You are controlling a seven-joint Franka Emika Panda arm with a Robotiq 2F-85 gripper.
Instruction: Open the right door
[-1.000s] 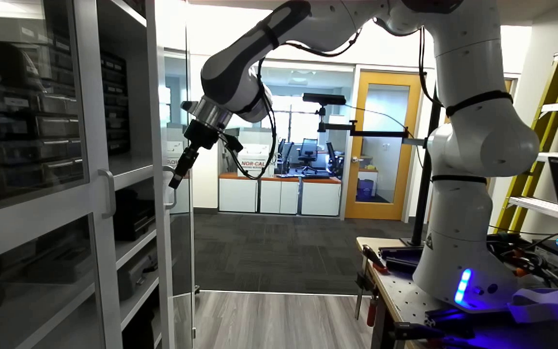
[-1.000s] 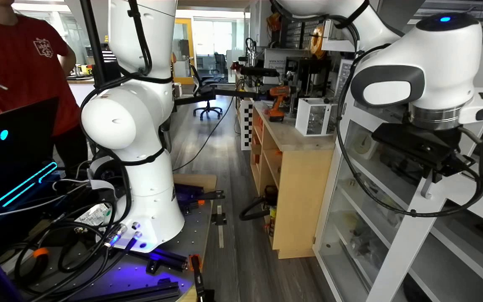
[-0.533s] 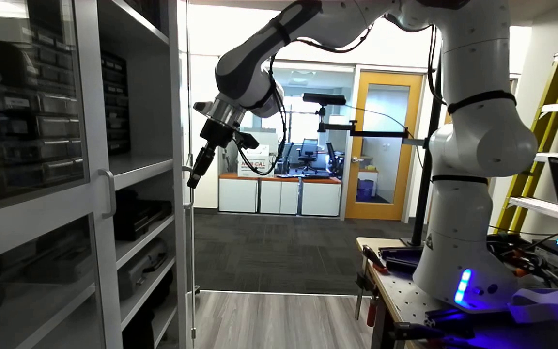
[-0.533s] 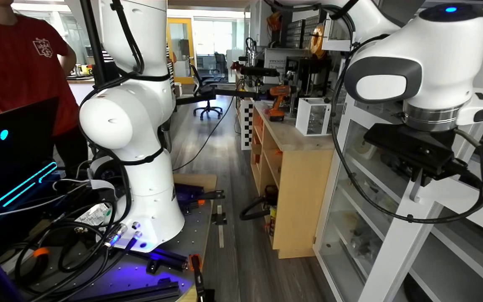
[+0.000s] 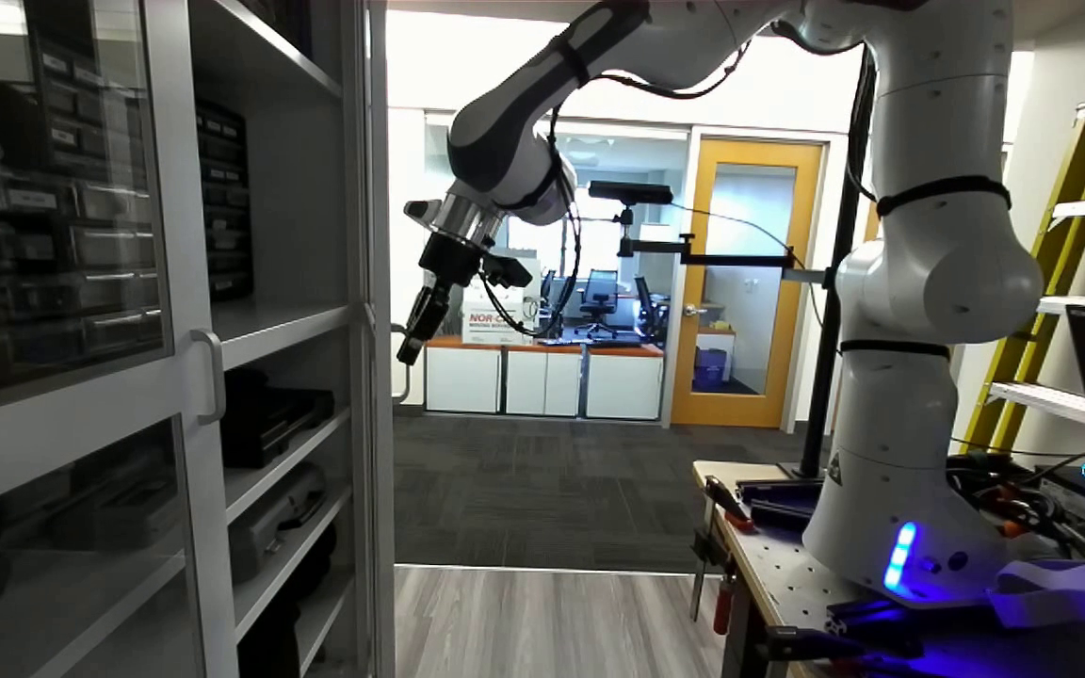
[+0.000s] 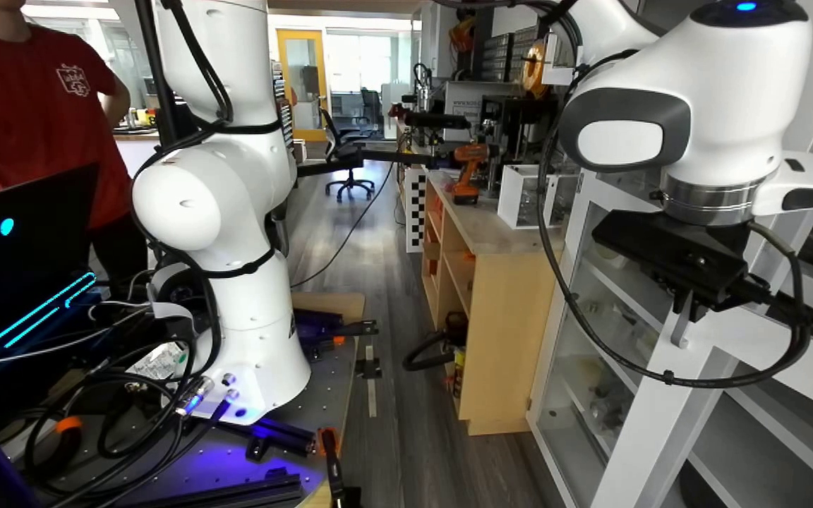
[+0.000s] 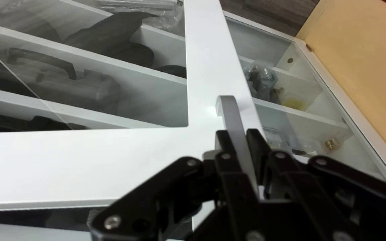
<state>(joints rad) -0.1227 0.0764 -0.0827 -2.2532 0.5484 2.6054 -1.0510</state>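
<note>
Clutching the handle between its fingers, the gripper had the right door (glass-paned, standing open) just beyond it and shelves farther back.

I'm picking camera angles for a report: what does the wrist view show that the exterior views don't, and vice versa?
Only the wrist view: the handle passing between both fingers of the gripper.

Only the exterior views: the robot's base, in both exterior views; a person in a red shirt and an orange drill, in an exterior view.

Shared: the right door, standing open, and its handle, in all three views.
</note>
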